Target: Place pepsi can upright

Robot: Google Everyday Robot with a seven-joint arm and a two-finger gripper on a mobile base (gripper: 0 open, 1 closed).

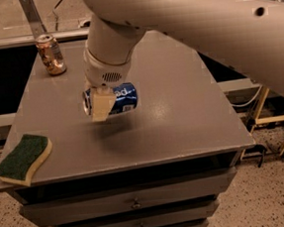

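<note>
The pepsi can (121, 98) is dark blue with white lettering and lies on its side, held in the air above the grey cabinet top (181, 112); its shadow falls on the surface below it. My gripper (100, 102) hangs down from the white arm and is shut on the can's left part, with one cream finger (101, 105) across the can's front. The can's left end shows just to the left of that finger.
A gold-bronze shiny can (50, 55) stands upright at the back left corner. A green and yellow sponge (24, 158) lies at the front left edge, partly overhanging. The cabinet has drawers (135, 203) below. A yellow-legged frame (277, 123) stands at the right.
</note>
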